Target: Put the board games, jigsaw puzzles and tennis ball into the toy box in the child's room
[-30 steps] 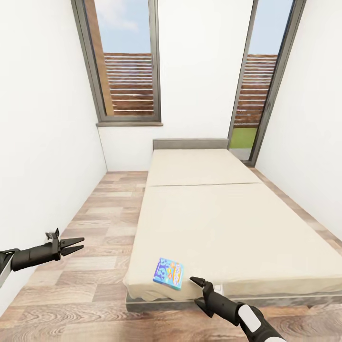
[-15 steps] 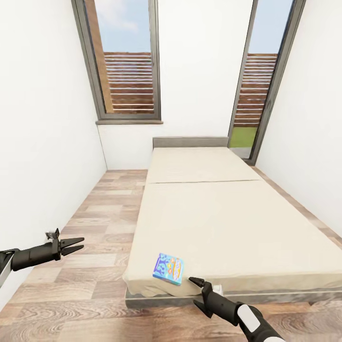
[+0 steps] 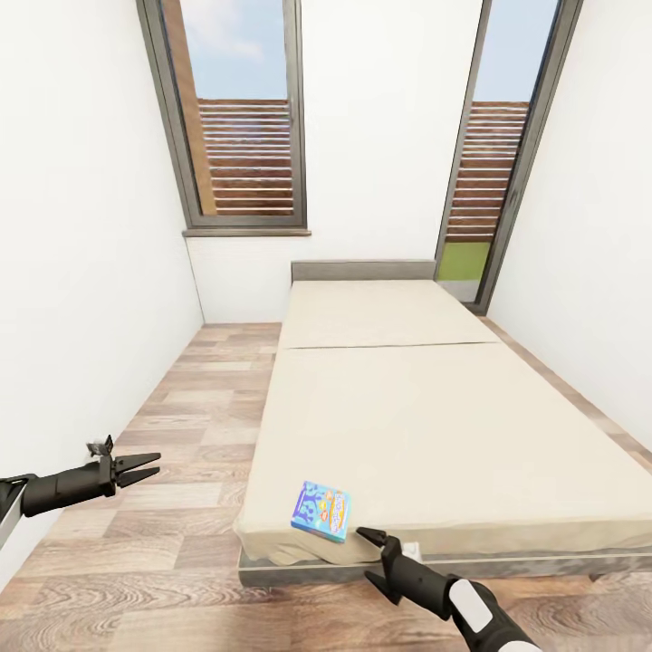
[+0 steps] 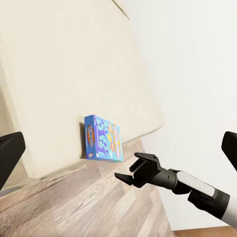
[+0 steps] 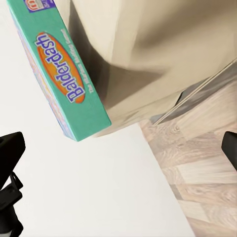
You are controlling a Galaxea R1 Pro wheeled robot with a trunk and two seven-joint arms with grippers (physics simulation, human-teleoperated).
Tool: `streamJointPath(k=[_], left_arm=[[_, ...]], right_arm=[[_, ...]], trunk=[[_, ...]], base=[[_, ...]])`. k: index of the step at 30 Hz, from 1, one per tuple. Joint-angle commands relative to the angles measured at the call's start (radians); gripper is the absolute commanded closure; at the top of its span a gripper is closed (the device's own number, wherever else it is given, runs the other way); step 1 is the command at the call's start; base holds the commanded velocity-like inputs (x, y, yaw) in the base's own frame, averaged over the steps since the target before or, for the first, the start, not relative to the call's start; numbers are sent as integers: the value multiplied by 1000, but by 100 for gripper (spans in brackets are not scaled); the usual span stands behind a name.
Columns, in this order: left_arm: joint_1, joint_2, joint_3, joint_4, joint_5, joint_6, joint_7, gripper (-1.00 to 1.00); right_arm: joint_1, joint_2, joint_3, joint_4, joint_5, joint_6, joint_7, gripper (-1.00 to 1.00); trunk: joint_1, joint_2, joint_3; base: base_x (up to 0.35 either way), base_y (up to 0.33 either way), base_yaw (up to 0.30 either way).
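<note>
A small blue board game [image 3: 321, 512] lies flat on the near left corner of the bed [image 3: 407, 407], close to the mattress edge. My right gripper [image 3: 369, 554] hangs open just off the foot of the bed, a little to the right of the box and not touching it. The right wrist view shows the box's teal side [image 5: 64, 74], lettered "Balderdash", between the spread fingers. My left gripper [image 3: 149, 465] is open and empty over the floor to the left of the bed. The left wrist view shows the blue box [image 4: 102, 138] and my right gripper [image 4: 126, 168] beside it.
A white wall [image 3: 81, 272] runs close along the left, with a strip of wood-plank floor [image 3: 199, 407] between it and the bed. Tall dark-framed windows [image 3: 244, 136] stand behind the grey headboard [image 3: 362, 271]. Another white wall [image 3: 598, 272] bounds the right side.
The whole picture has shifted a little, so the camera has moved. My right gripper has edged slightly toward the box. The box lies where it was and nothing has been grasped.
</note>
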Motion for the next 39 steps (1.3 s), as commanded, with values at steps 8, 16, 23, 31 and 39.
streamJointPath(k=[8,16,23,31,39], left_arm=[[0,-1,4,0,-6,9,-6,-100],[0,-1,5,0,-5,3,-6,-100],[0,-1,5,0,-5,5,-6,-100],[0,0,5,0,-5,6,-6,-100],[0,0,5,0,-5,5,-6,-100]], right_arm=[[-1,7,-5,-5,2,4,5,-100],[-1,8,-5,-7,4,2,9,-100],[-1,9,-5,-8,5,2,10,-100],[-1,9,-5,-8,5,2,10,-100],[-1,10,-5,-8,5,2,10,-100]], trunk=[[0,0,-1],[0,0,-1],[0,0,-1],[0,0,-1],[0,0,-1]], base=[[0,0,0],[0,3,0],[29,107,0],[14,43,0],[2,7,0]])
